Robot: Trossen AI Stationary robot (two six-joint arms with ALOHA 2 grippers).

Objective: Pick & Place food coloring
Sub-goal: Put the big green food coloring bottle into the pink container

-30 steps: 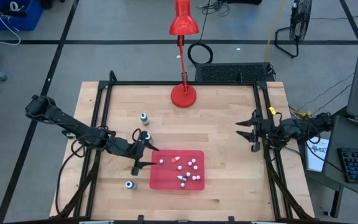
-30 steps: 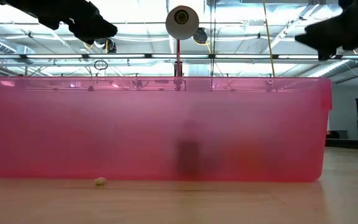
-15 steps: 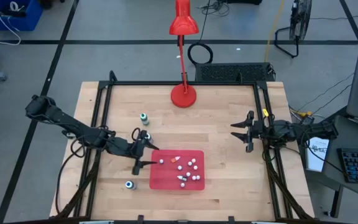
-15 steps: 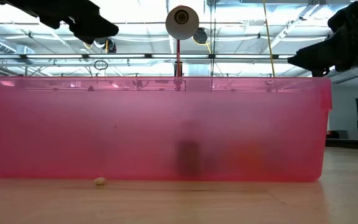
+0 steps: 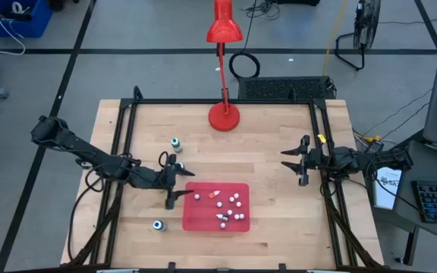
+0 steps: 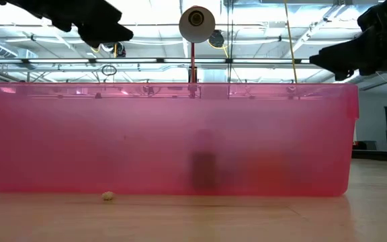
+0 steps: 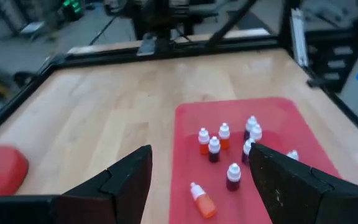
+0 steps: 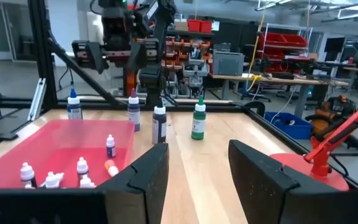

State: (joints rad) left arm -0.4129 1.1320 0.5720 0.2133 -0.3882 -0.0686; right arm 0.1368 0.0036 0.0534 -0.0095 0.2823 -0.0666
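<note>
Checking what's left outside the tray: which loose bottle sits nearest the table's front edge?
The bottle just left of the tray's front corner; the green bottle and the one by the left gripper stand farther back.

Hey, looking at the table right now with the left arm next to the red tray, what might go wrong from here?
The left gripper hangs open at the red tray's left edge, so a low sweep might catch the rim and shove the tray. The tiny food coloring bottles stand packed close together in the tray, so setting another in may topple them. One orange bottle already lies on its side and might roll.
</note>
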